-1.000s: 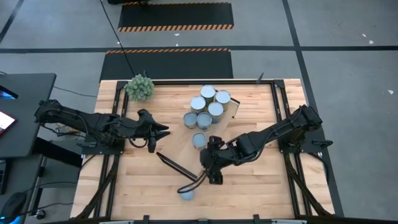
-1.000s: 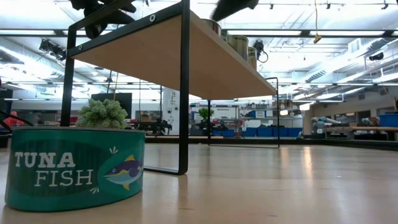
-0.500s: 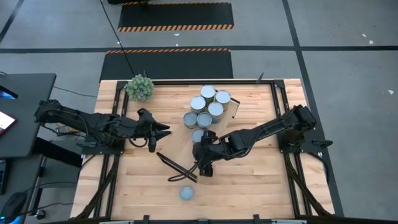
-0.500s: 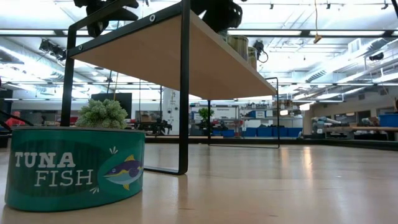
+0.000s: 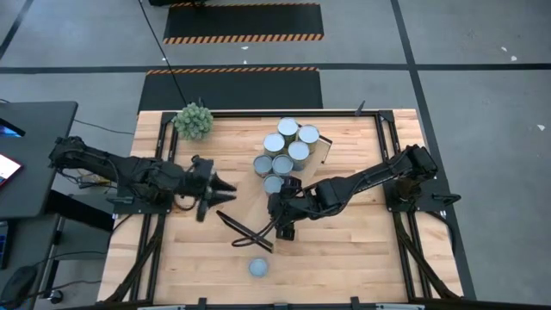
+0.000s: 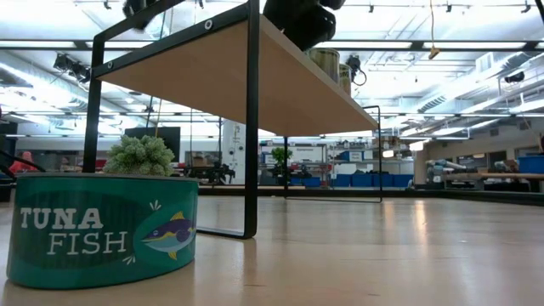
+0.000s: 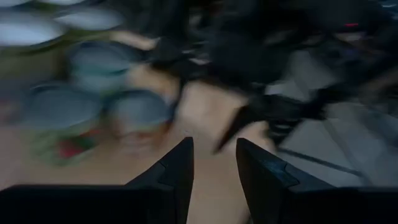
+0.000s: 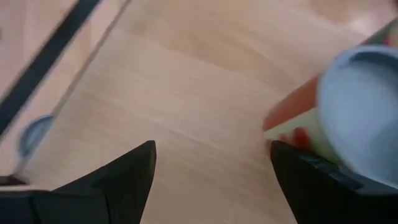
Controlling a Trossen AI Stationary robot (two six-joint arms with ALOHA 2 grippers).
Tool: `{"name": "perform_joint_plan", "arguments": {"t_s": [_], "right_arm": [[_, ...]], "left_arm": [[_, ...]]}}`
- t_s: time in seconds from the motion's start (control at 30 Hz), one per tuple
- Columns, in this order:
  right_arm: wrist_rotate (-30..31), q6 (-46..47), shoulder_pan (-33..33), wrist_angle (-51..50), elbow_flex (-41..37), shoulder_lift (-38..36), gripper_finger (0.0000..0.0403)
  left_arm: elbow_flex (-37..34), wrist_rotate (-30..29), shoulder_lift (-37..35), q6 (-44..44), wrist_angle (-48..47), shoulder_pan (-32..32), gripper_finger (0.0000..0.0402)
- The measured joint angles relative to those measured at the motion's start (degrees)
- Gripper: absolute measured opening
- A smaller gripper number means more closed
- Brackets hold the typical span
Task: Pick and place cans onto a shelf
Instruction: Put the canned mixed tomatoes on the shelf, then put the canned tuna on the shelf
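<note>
We see the right gripper [image 5: 277, 207] spread wide over the shelf [image 6: 289, 81], holding nothing, beside one can [image 5: 274, 184] near the shelf's middle. Six more cans [image 5: 287, 145] cluster toward the shelf's far end, and an eighth, a tuna can [image 5: 258, 268], sits alone near the tabletop's front edge with bare planks around it. Our left gripper [image 5: 225, 190] hangs left of centre, fingers [image 7: 180, 163] slightly parted, empty. One plant [image 5: 194, 120] occupies the far left corner.

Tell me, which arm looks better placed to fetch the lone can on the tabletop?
Probably the right. The right gripper is open and hangs nearer the lone can, while the left gripper sits farther back and to the side.
</note>
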Motion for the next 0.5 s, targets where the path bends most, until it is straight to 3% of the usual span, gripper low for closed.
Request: {"name": "perform_joint_plan", "arguments": {"t_s": [0.17,0.33,0.5], "right_arm": [[-6.3,3.2,1.8,-1.6,3.3,-0.3,0.0323],[-2.6,8.6,5.5,-11.0,8.9,-0.3,0.0323],[-0.2,12.6,9.8,-13.8,11.0,-0.7,0.0323]], "left_arm": [[3.2,6.0,1.5,0.3,0.0,-7.3,0.0123],[4.5,8.9,6.7,-7.8,-0.8,-16.9,0.0123],[4.5,5.8,13.8,-14.0,1.3,-24.7,0.0123]]}}
